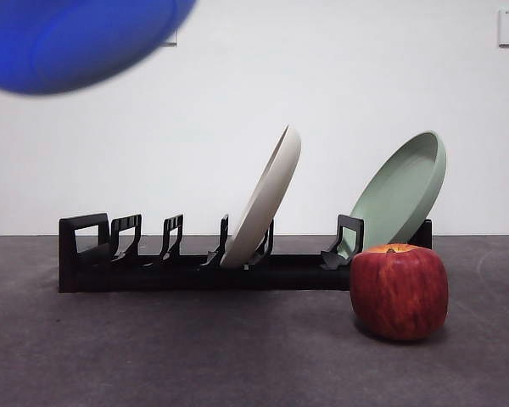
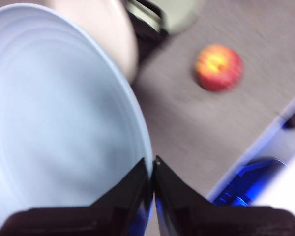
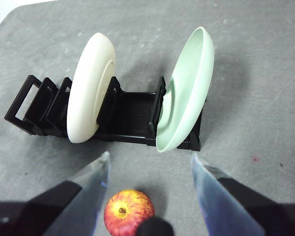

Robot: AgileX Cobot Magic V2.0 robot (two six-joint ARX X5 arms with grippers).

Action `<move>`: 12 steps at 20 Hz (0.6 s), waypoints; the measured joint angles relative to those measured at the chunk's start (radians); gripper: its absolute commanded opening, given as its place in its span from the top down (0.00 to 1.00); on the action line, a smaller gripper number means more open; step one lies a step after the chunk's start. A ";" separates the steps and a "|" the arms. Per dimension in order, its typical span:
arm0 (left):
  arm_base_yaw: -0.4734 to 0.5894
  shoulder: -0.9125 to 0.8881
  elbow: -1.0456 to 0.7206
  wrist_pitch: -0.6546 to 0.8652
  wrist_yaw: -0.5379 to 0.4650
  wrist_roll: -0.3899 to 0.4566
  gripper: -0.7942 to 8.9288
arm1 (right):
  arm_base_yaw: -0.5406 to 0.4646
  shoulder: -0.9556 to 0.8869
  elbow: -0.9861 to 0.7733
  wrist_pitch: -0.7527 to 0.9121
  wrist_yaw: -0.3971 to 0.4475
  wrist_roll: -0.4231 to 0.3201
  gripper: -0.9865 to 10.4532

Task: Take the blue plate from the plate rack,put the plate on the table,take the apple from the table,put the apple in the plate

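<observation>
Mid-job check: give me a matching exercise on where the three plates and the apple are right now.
Things:
1. blue plate
2. cream plate
3. green plate
4. apple

Places:
A. leaning at the end of the plate rack nearest the apple
B. on the table, under the open right gripper
C. clamped in the left gripper, lifted off the rack
D. in a middle rack slot

Pairs: 1-C, 2-D, 3-A, 4-B

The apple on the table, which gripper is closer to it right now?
Right. The right gripper hovers open well above the apple. The left gripper is farther off, holding the blue plate up in the air.
</observation>
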 measured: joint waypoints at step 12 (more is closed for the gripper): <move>-0.083 0.359 -0.175 0.216 0.002 -0.043 0.93 | 0.000 0.000 0.000 -0.061 0.000 0.000 0.67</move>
